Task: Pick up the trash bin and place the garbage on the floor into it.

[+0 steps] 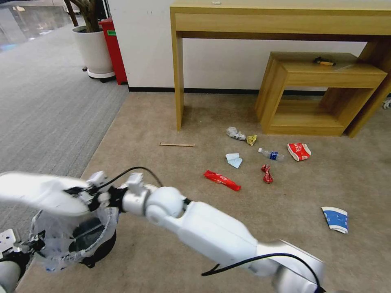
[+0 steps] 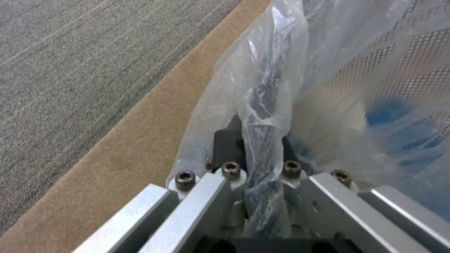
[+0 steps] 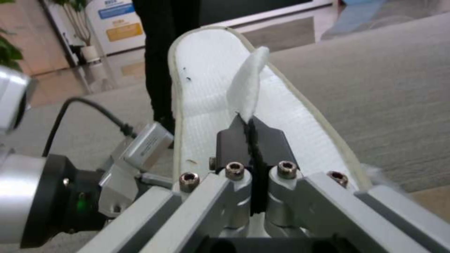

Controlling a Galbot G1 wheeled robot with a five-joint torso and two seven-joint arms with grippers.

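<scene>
Both sets of jaws are clamped down right now: the left gripper (image 2: 262, 165) is pinched on the bagged rim of the trash bin (image 1: 87, 240), and the right gripper (image 3: 253, 140) has a white slipper (image 3: 211, 88) by its strap, pads closed tight on it. From the head view the bin sits low at the robot's left, right on the seam where the beige floor (image 1: 163, 260) meets the grey ribbed carpet (image 1: 53, 106), and the right arm crosses over so the slipper hangs above the open mouth, long axis pointing away from the wrist. I think it's lined up over the opening, but the arm hides the overlap, so hard to be sure. Rest of the garbage is well apart: red wrapper (image 1: 222, 180), crushed can (image 1: 266, 173), clear bottle (image 1: 271, 154), paper cup (image 1: 335, 219), wooden stick (image 1: 176, 145).
</scene>
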